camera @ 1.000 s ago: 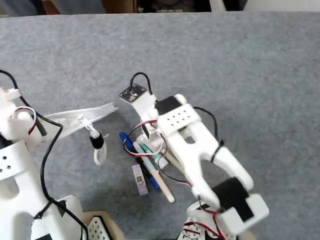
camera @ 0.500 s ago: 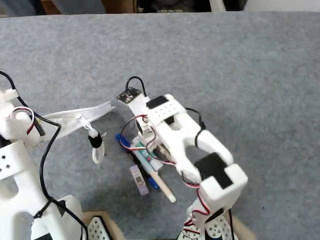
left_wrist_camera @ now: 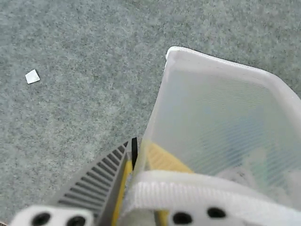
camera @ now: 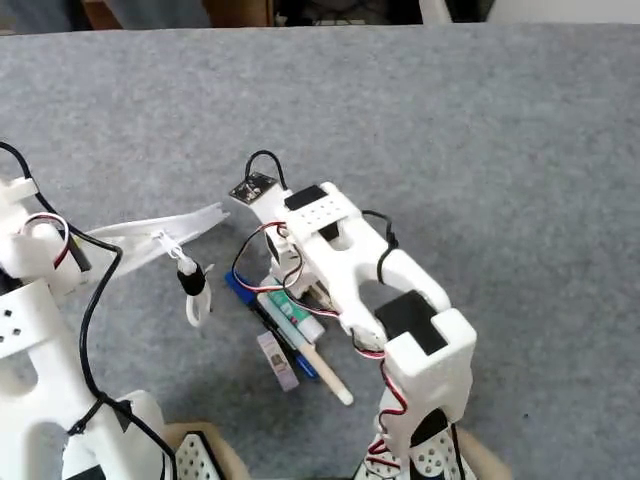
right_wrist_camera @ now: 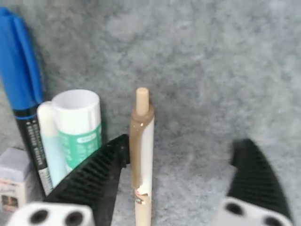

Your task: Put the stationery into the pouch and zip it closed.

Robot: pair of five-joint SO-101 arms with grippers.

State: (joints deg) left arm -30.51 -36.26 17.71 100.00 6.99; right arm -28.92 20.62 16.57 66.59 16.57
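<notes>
My left gripper (left_wrist_camera: 136, 188) is shut on one edge of the translucent white pouch (left_wrist_camera: 221, 127), holding it just above the grey mat. From above, the pouch (camera: 150, 238) stretches out from the left arm, and its zipper pull with a white loop (camera: 192, 285) hangs down. The right arm (camera: 340, 250) bends over a pile of stationery: a blue marker (camera: 240, 292), a green-and-white glue stick (camera: 290, 312), a beige pen (camera: 325, 372) and a small eraser (camera: 277, 360). My right gripper (right_wrist_camera: 174, 179) is open low over the mat. The beige pen (right_wrist_camera: 141, 155) lies between its fingers, close to one.
The blue marker (right_wrist_camera: 21, 70), the glue stick (right_wrist_camera: 75, 127) and the eraser (right_wrist_camera: 11, 179) lie just outside the right gripper's fingers. A small white scrap (left_wrist_camera: 32, 76) lies on the mat near the pouch. The grey mat (camera: 500, 150) stretches wide to the right and back.
The right arm has folded in and come down over the stationery pile, its head shifting slightly left. The left arm and pouch have not moved.
</notes>
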